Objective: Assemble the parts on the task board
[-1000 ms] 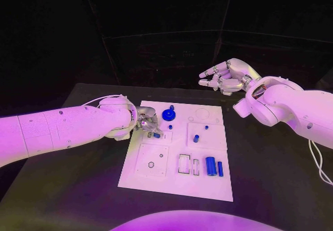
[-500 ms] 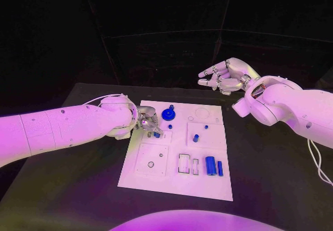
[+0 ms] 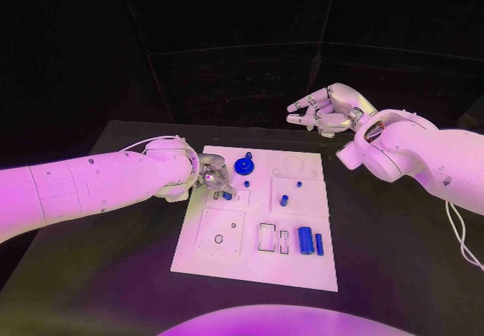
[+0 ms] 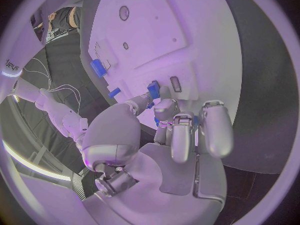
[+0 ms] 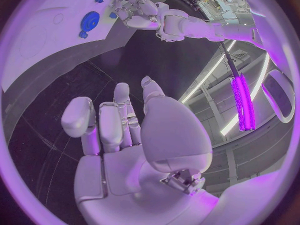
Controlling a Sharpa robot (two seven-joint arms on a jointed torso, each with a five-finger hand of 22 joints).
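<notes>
Left hand [image 3: 212,178] down on the white task board [image 3: 232,260] near its far left part, fingers curled onto a small blue part [image 4: 153,89] at a slot; firm hold or mere touch, cannot tell. Right hand [image 3: 324,110] raised beyond the desk's [image 3: 403,245] far edge, fingers loosely spread, holding nothing. Blue gear [image 3: 244,166] beside left hand; blue cylinders [image 3: 305,240] at board's near right.

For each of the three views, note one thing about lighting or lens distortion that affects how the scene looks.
Head view: purple light tints the white task board and arms, background black. Left wrist view: fisheye bends the board's straight edges behind the left hand. Right wrist view: a bright purple light strip glows beside the right hand.
</notes>
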